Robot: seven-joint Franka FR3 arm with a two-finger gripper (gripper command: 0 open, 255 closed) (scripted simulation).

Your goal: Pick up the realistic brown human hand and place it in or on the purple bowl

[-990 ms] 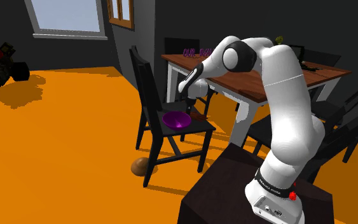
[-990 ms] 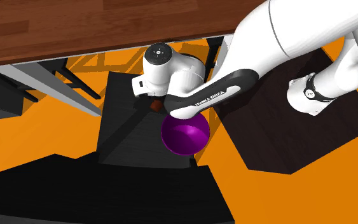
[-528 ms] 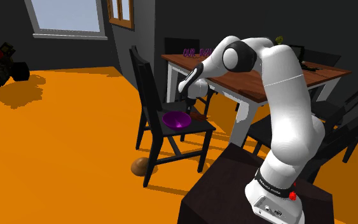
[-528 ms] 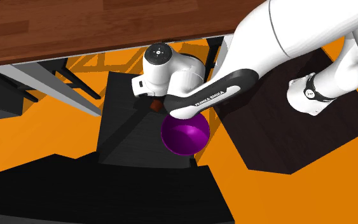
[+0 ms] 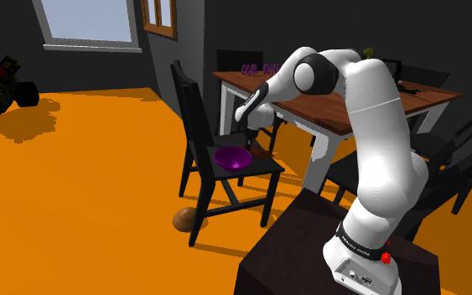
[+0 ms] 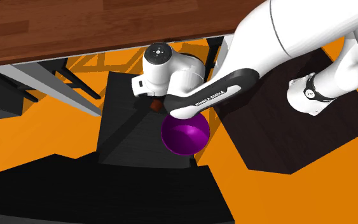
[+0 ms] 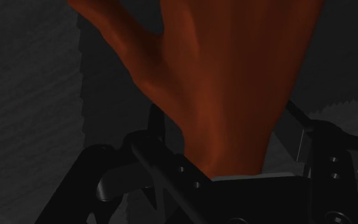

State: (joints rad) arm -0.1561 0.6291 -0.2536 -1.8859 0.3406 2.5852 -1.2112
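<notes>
Shoulder view: the end effector hangs beside the purple bowl on the chair seat; second exterior view: the brown hand lies under it near the seat's edge; wrist view: it seemingly grips the likely stiff, light hand's wrist.

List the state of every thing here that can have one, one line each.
brown hand: outside the bowl, beside it at the chair seat, right in front of the gripper.
purple bowl: upright on the seat, nothing seen in it.
gripper: low over the seat, down at the hand.
chair: upright, bearing the bowl.
</notes>
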